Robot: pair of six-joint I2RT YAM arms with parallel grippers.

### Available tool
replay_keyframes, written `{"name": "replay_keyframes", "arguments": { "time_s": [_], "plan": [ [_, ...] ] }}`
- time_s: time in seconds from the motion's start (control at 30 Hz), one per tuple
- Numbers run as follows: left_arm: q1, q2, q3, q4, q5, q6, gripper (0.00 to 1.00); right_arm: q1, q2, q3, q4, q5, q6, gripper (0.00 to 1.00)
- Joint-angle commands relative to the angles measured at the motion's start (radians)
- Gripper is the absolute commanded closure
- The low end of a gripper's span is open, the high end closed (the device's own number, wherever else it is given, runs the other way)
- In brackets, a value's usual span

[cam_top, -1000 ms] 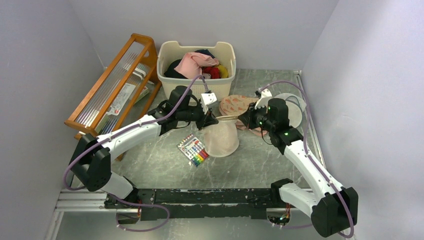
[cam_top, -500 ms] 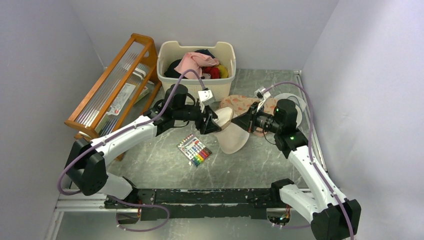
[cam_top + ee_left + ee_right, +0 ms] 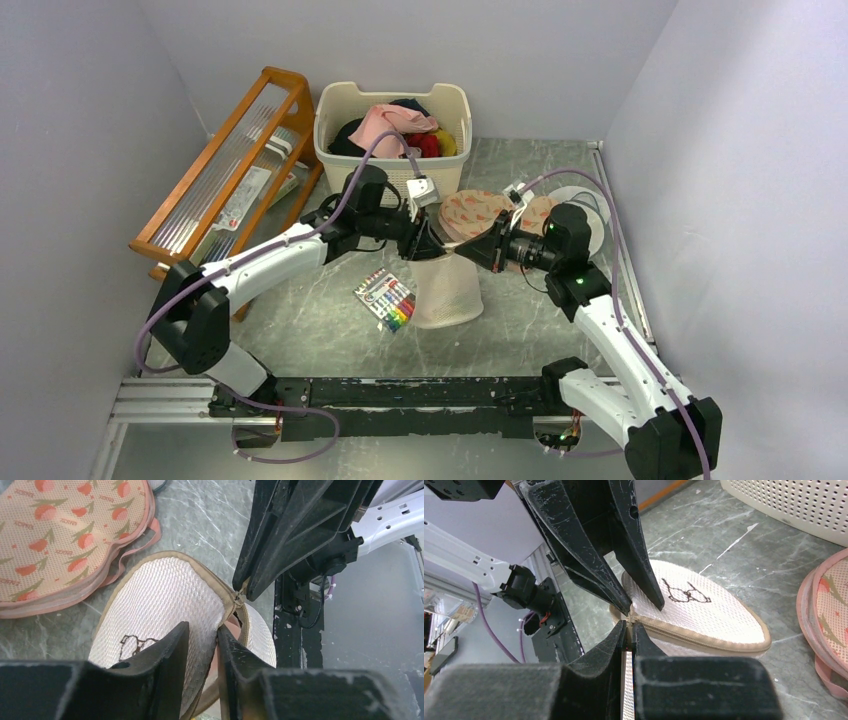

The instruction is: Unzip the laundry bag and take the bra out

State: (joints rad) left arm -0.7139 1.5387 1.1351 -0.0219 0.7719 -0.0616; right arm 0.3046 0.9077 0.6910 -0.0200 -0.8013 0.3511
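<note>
Now mid-unzip: laundry bag [image 3: 443,288] hanging at centre frame.
Left end effector [image 3: 425,243] closing on the lid rim, right end effector [image 3: 487,250] pressed together on the zip seam; probably light, soft, saggy, best gripped at the stiffer piped rim or zip tab.

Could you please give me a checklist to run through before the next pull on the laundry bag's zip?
1. Left tool clamps the laundry bag lid: not yet, still closing.
2. Right tool shut at the zip seam: ok.
3. Zip pull itself between its tips: cannot tell.
4. Zip open all round: not ok, only a short gap shows.
5. Bra in sight: cannot tell.
</note>
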Motion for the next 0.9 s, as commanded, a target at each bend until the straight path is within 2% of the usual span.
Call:
{"name": "replay_keyframes", "arguments": {
  "time_s": [0.0,0.2,0.37,0.57,0.77,0.87],
  "plan": [
    [0.006,0.012,0.047,-0.028,0.026,0.002,0.66,0.008,-0.011,-0.003,0.006,-0.010,-0.006,1.00],
    [0.005,-0.005,0.048,-0.031,0.023,0.016,0.84,0.008,0.015,0.008,-0.066,0.012,-0.027,1.00],
    [0.006,-0.041,0.034,-0.022,0.011,0.033,0.92,0.008,0.038,0.028,-0.122,0.034,-0.060,1.00],
    [0.005,-0.089,0.015,-0.014,0.003,0.056,0.93,0.007,0.015,0.034,-0.127,0.110,-0.059,1.00],
    [0.006,-0.133,-0.005,0.003,-0.004,0.069,0.93,-0.003,-0.008,0.025,-0.135,0.305,-0.011,1.00],
    [0.005,-0.153,-0.014,0.011,-0.012,0.074,0.93,-0.028,0.015,0.030,-0.152,0.353,0.001,1.00]
  ]
}}
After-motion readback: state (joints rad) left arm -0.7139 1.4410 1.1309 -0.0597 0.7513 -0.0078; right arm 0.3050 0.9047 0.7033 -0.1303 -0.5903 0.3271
